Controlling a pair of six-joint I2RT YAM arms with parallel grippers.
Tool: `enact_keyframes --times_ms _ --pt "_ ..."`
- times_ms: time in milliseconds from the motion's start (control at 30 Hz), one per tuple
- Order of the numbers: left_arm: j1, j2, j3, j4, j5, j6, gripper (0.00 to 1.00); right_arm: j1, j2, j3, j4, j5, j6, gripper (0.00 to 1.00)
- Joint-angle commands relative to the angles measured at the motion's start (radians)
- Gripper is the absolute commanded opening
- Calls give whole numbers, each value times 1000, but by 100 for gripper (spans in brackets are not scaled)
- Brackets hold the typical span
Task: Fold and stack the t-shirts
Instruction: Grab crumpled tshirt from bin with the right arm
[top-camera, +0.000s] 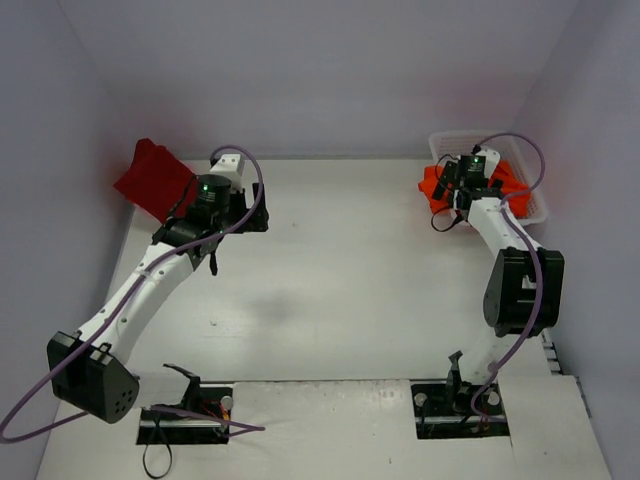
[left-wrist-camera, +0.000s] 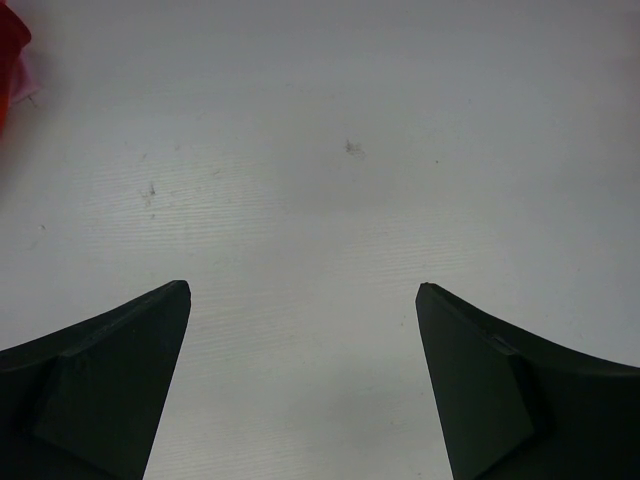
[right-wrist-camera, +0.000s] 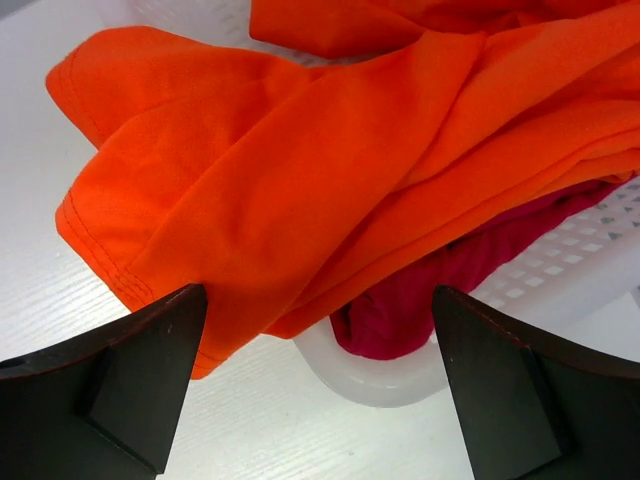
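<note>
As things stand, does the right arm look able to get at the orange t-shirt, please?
Probably yes: the right gripper is open right at the orange t-shirt, which drapes over the rim of the basket with nothing covering it.

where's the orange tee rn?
Top view, far right: the orange t-shirt hangs out of the white mesh basket over its left rim onto the table, atop a crimson t-shirt, with the open right gripper right at it.

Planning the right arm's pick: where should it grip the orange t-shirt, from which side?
Likely the hemmed flap of the orange t-shirt spilling over the basket rim onto the table, from above on the table side: it lies free of the crimson shirt.
</note>
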Motion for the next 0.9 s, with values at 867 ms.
enact_keyframes --times_ms 867 --pt "7 7 -21 35 -31 5 91 -9 55 65 194 -73 -7 63"
